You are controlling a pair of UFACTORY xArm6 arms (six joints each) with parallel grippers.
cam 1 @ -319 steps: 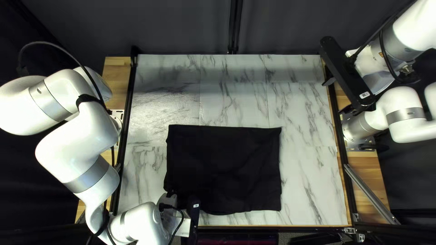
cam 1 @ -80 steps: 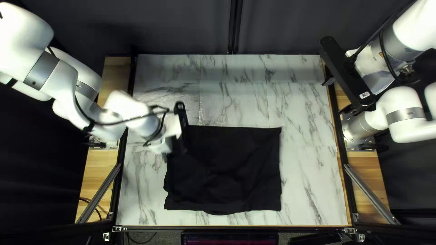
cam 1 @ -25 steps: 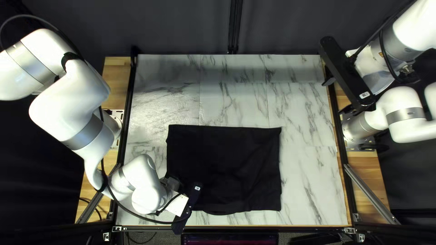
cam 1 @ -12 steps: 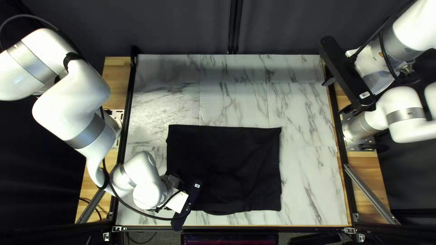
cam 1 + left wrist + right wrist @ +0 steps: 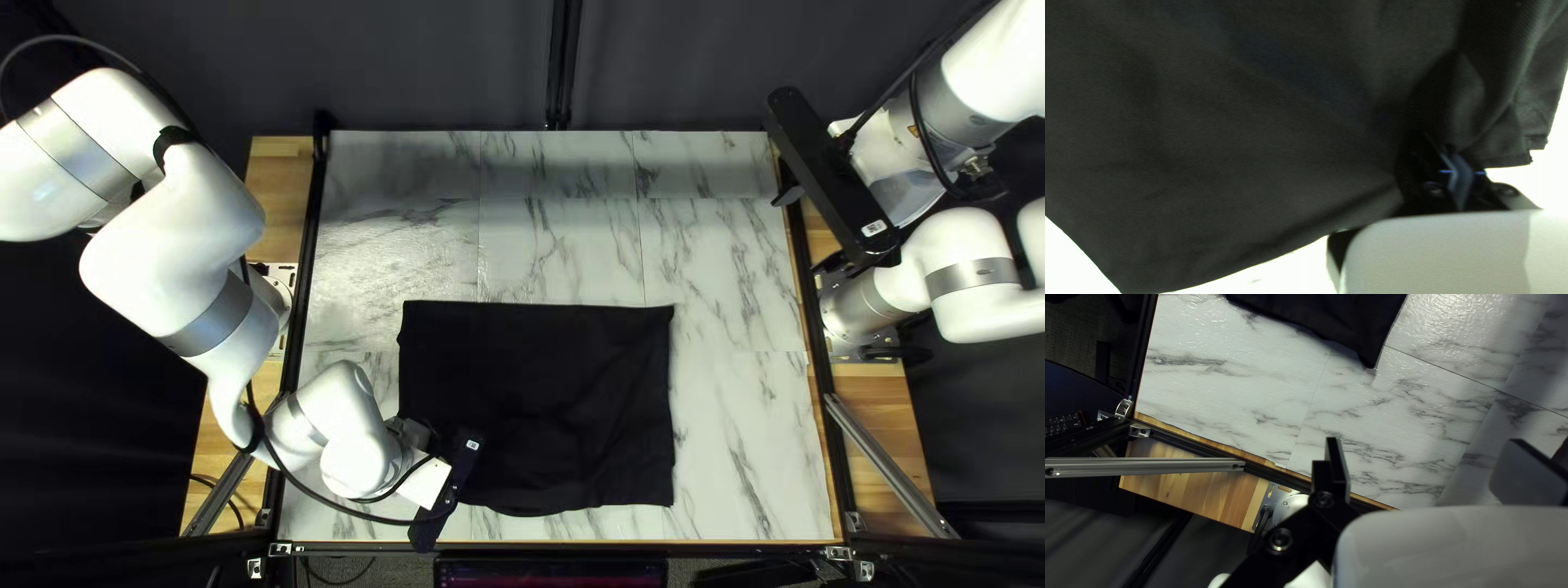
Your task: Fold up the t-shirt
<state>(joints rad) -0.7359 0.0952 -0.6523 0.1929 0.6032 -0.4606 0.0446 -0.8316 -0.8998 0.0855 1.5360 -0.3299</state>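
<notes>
A black t-shirt (image 5: pixel 544 392) lies as a broad rectangle on the near half of the table in the top left view. My left gripper (image 5: pixel 455 485) is over its near left corner, fingertips hidden there. In the left wrist view the left gripper (image 5: pixel 1456 174) has its fingers close together on the t-shirt (image 5: pixel 1263 120), with folds running out from the pinched cloth. My right gripper (image 5: pixel 810 230) hangs by the table's right edge, away from the cloth. Seen from its own wrist, the right gripper (image 5: pixel 1429 471) is open, with the t-shirt (image 5: pixel 1350 321) well ahead of it.
Marble-patterned tabletop (image 5: pixel 740 436) surrounds the cloth. Dark rails border the table, with wooden side boards (image 5: pixel 871 414) beyond them. A metal strut (image 5: pixel 887 463) slants past the right edge. The left forearm crosses the table's near left corner.
My left gripper moved from the t-shirt's left edge back to its near left corner, and has barely shifted over the last second. The right arm stayed still.
</notes>
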